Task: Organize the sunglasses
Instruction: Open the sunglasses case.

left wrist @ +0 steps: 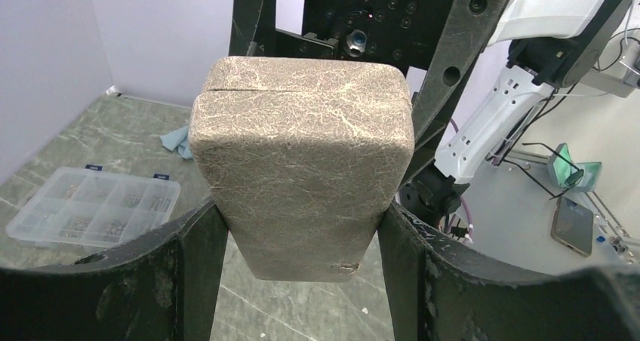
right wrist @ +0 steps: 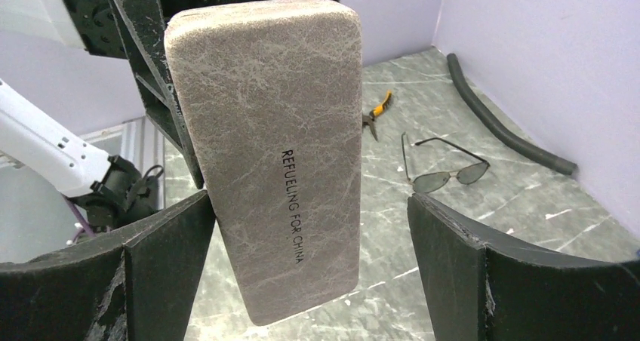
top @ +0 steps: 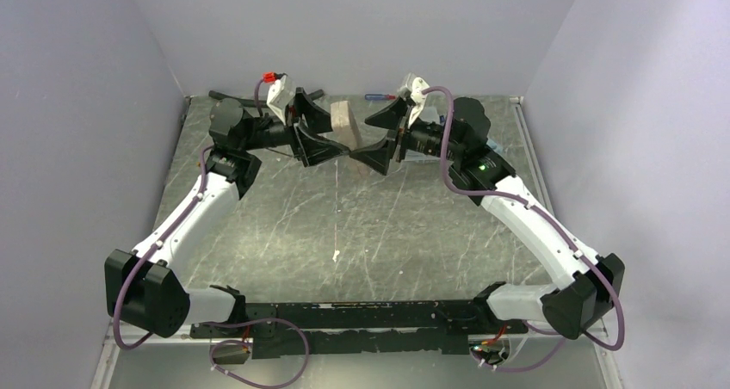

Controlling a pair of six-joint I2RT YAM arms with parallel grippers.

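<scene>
**Case pinched on the left, right pincer spread, glasses on the table**

The left gripper (left wrist: 302, 213) pinched the closed brown case (left wrist: 302, 152) across its narrow width, with both fingers pressed against its sides and the case raised above the table (top: 361, 234). The right gripper (right wrist: 311, 205) faced it from the other side with its fingers spread. One finger stood just beside the case's long edge and the other was well apart from it.

The case filled the middle of both wrist views and blocked much of the table behind it. Past the right gripper, the sunglasses (right wrist: 441, 167) lay on the table with their arms unfolded. The yellow-handled pliers (right wrist: 375, 115) lay near them, and a black hose (right wrist: 506, 118) ran along the wall. In the left wrist view, a clear compartment box (left wrist: 94, 205) and a blue cloth (left wrist: 177, 141) lay on the table.
</scene>
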